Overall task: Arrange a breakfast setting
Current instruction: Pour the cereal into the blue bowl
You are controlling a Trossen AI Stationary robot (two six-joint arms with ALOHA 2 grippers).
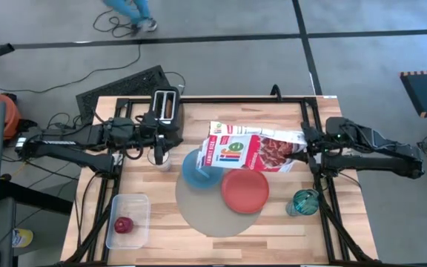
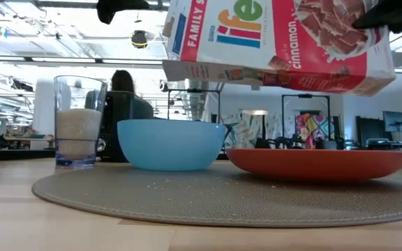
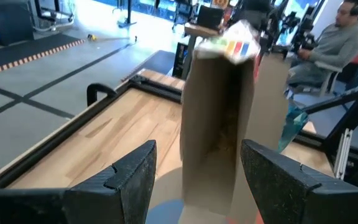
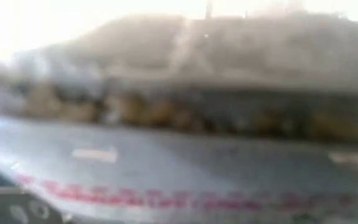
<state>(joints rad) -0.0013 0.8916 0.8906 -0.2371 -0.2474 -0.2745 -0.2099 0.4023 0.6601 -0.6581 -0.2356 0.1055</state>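
Big round mat (image 1: pixel 207 215) centre of the worktop (image 1: pixel 161 222), and above it the right pincer (image 1: pixel 306 142) grips a cereal box (image 1: pixel 247 150) tipped flat, mouth over the blue bowl (image 1: pixel 196 170) on the mat's far-left edge. Red plate (image 1: pixel 245 190) sits right of the bowl. The left pincer (image 3: pixel 194 168) stands open beside the bowl; I'd say a steeper tilt could dump cereal past the rim onto mat and plate.
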